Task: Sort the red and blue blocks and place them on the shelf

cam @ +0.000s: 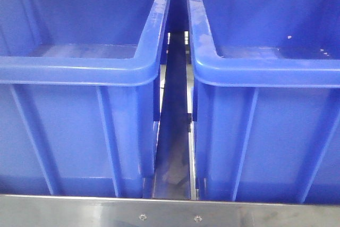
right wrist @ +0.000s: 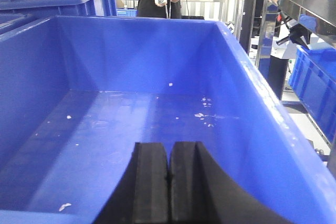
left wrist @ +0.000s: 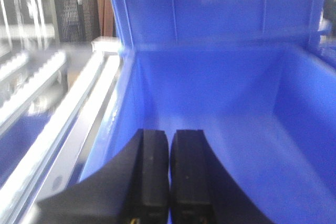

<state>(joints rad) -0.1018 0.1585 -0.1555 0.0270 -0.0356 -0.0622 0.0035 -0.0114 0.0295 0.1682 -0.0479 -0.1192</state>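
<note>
Currently, blocks: we see neither cube, so progress is unclear.
Left black gripper (left wrist: pixel 169 174): jaws together, empty.
Right black gripper (right wrist: pixel 168 182): same, over big blue plastic bin (right wrist: pixel 247 103).

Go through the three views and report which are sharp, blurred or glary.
Front view: soft but readable, dull sheen on the steel rail. Left wrist view: smeared, the roller tracks washed out white beside the closed left gripper. Right wrist view: sharpest, pale flecks crisp on the bin floor.
</note>
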